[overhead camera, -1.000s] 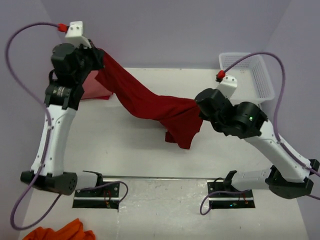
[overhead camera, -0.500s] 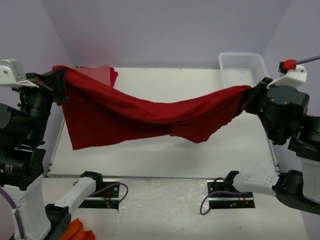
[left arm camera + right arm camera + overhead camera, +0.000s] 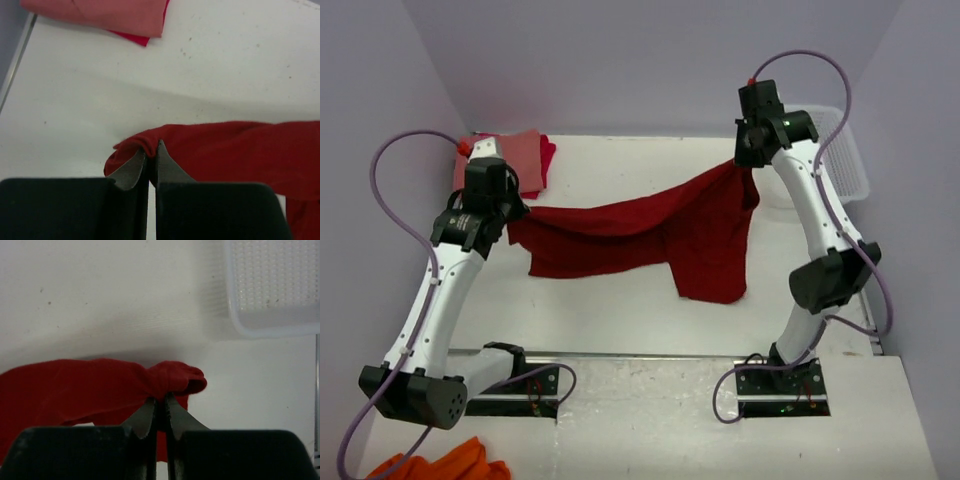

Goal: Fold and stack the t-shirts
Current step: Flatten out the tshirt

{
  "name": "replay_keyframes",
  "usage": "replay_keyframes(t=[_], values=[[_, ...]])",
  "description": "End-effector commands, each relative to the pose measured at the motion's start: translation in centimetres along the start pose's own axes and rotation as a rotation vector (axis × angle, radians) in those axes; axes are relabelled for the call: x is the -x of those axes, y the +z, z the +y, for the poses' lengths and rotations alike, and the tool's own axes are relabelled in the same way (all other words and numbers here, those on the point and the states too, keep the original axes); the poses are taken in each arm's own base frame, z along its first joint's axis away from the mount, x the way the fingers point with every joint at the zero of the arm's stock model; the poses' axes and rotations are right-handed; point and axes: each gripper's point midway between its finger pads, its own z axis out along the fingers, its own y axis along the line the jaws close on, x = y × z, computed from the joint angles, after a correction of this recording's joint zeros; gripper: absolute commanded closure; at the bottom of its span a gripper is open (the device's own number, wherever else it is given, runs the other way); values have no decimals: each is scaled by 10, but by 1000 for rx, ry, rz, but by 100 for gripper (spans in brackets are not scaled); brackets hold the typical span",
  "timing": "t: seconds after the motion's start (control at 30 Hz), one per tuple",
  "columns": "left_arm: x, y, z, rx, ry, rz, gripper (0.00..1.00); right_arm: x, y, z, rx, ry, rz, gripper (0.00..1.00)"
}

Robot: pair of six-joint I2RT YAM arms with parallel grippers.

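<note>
A flat white worktop, lightly speckled with marks, is boxed in by pale lavender walls on its left, far and right sides. At the far right corner stands a white plastic mesh basket; the right wrist view shows its perforated floor and rounded rim. In the far left corner a folded salmon-pink cloth t-shirt lies on top of a brighter red cloth t-shirt, of which just an edge peeks out on the right. An orange crumpled cloth lies at the near left, on the ledge in front of the arm bases.

The big dark red soft cloth t-shirt is strung between the two arms over the middle of the worktop. The left hand is pinched tight on one bunched end, well above the surface. The right hand is clamped on the other end, just beside the basket (its fingers meet through a knot of cloth). Between them the cloth sags, and a broad flap hangs below the right end; whether it rests on the worktop I cannot tell
</note>
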Motion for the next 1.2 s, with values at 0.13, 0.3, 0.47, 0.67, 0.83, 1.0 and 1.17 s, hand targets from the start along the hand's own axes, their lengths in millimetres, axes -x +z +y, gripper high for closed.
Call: replay_keyframes(t=[0.13, 0.3, 0.47, 0.67, 0.83, 1.0, 1.17], values=[[-39, 45, 9, 84, -163, 28, 100, 6, 60, 18, 83, -44, 80, 100], [-50, 53, 10, 86, -146, 45, 100, 5, 63, 17, 74, -50, 57, 100], [8, 2, -23, -142, -115, -121, 100, 30, -8, 8, 86, -34, -98, 100], [78, -113, -59, -476, -82, -373, 100, 24, -145, -4, 134, -21, -332, 100], [88, -189, -59, -607, -93, -474, 100, -5, -221, -47, 156, 53, -438, 100], [105, -244, -43, -613, -125, -579, 100, -23, -254, -71, 198, 85, -455, 100], [103, -211, -42, -526, -133, -494, 100, -13, -238, -57, 166, 25, -433, 100]])
